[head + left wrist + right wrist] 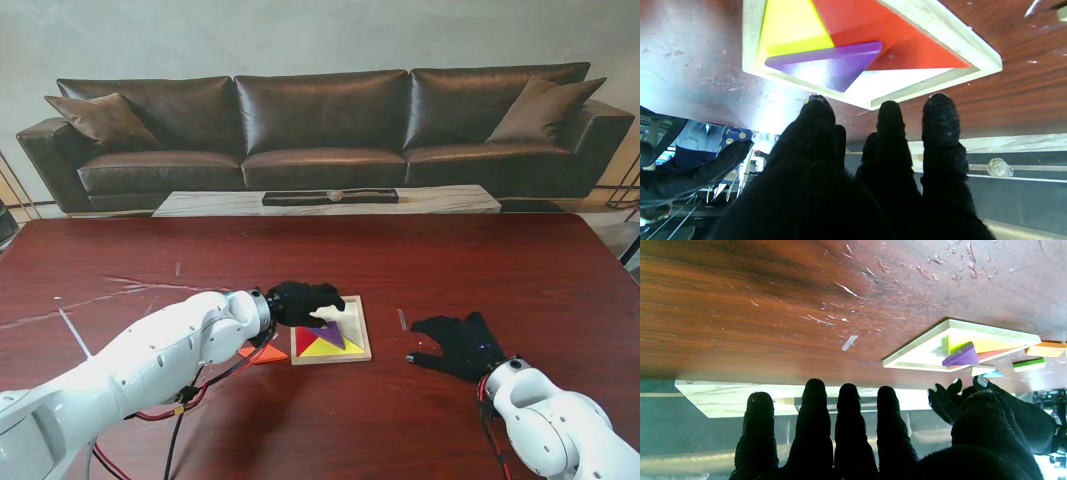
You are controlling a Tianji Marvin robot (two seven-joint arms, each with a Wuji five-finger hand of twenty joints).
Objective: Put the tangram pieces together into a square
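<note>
A wooden square tray point(365, 338) lies mid-table. Inside it sit a red triangle point(303, 341) and a yellow triangle point(326, 350). A purple triangle point(331, 334) lies across their seam and looks tilted up point(962, 356). My left hand point(305, 300) hovers over the tray's far left corner, its fingers point(940, 120) stretched out with nothing seen in them. My right hand point(460, 343) hovers above the table to the right of the tray, fingers point(846, 413) spread and empty. In the left wrist view the tray's rim point(973, 50) frames the red point(907, 46), yellow point(790, 30) and purple point(833, 66) pieces.
An orange piece point(262, 352) lies on the table left of the tray, partly under my left forearm. The right wrist view shows more loose pieces beyond the tray: orange point(1043, 350), green point(1028, 364), light blue point(992, 374). A couch and a low table stand past the far edge.
</note>
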